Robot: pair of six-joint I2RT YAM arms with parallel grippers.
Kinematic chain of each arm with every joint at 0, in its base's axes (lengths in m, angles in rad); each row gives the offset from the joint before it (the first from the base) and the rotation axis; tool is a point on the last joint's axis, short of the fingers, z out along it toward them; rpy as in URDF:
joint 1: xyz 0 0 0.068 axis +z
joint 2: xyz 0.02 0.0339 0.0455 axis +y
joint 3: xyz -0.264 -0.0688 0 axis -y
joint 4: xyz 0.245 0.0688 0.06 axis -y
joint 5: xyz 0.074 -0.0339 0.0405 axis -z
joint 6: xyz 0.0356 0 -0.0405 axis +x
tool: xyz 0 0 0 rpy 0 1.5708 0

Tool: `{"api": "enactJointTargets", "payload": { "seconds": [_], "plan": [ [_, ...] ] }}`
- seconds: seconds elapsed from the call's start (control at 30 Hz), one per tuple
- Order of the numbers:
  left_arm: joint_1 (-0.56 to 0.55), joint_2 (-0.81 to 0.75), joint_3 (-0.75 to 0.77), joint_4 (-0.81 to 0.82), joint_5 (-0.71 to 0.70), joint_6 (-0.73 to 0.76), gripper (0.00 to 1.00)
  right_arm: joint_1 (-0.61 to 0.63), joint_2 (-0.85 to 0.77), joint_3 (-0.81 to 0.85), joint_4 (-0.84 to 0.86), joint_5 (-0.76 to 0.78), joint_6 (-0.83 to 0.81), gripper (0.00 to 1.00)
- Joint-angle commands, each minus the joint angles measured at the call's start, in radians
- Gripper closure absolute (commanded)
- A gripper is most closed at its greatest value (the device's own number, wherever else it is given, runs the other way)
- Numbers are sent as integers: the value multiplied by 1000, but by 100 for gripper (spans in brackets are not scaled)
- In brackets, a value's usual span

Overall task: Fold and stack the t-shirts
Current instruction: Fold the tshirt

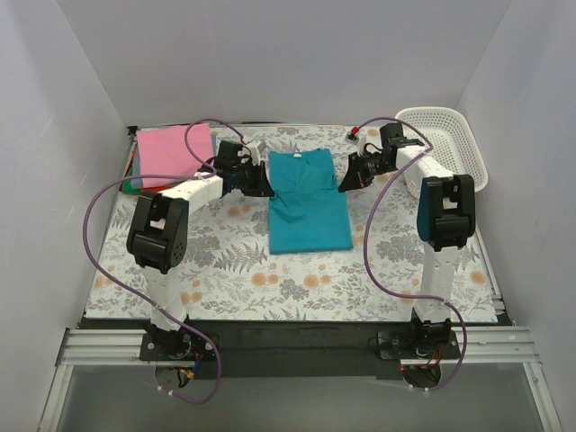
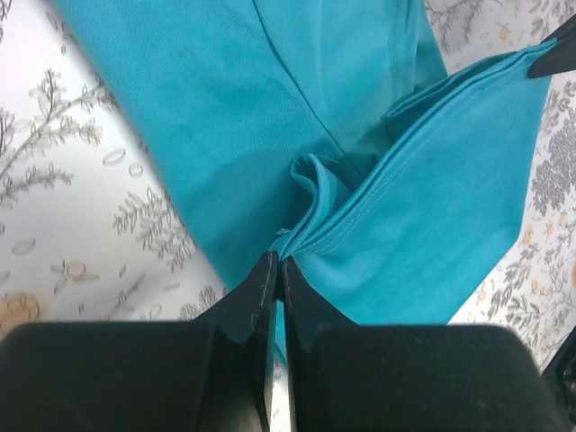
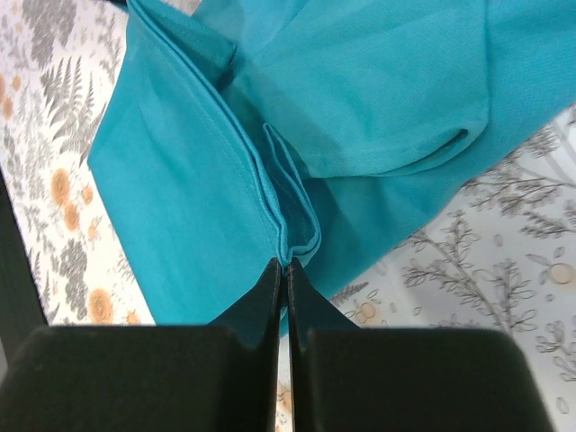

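A teal-blue t-shirt (image 1: 308, 202) lies on the floral cloth at the table's middle, partly folded. My left gripper (image 1: 267, 189) is shut on its left edge, with cloth pinched between the fingers in the left wrist view (image 2: 278, 261). My right gripper (image 1: 343, 185) is shut on its right edge, cloth pinched in the right wrist view (image 3: 285, 263). The held cloth (image 2: 450, 189) is lifted over the lower layer (image 3: 180, 207). A pink folded t-shirt (image 1: 171, 151) tops a stack at the far left, with orange-red (image 1: 155, 186) and green (image 1: 134, 173) edges showing under it.
A white mesh basket (image 1: 450, 144) stands at the far right. The floral table cloth (image 1: 270, 279) covers the table. White walls close in on three sides. Purple cables hang from both arms.
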State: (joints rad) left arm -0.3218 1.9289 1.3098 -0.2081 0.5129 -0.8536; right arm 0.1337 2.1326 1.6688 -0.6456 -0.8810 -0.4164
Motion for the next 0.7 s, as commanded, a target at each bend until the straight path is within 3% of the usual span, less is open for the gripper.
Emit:
{"api": "enactJointTargets", "payload": {
  "seconds": [0.0,0.2,0.3,0.33,0.47,0.67],
  "plan": [
    [1,66,75,24,16,-5,100,-6,24,58,101,28,80,99],
    [4,162,173,4,-34,-38,98,7,139,146,110,115,119,96],
    [12,176,203,-1,-105,-68,82,9,145,164,132,197,131,86],
    [13,170,203,3,-126,-73,73,9,135,169,133,245,134,77],
    [12,54,148,67,-180,-76,61,6,72,183,164,322,105,62],
    [13,-171,-27,202,-200,4,51,0,-103,86,190,287,-5,59]
  ]
}}
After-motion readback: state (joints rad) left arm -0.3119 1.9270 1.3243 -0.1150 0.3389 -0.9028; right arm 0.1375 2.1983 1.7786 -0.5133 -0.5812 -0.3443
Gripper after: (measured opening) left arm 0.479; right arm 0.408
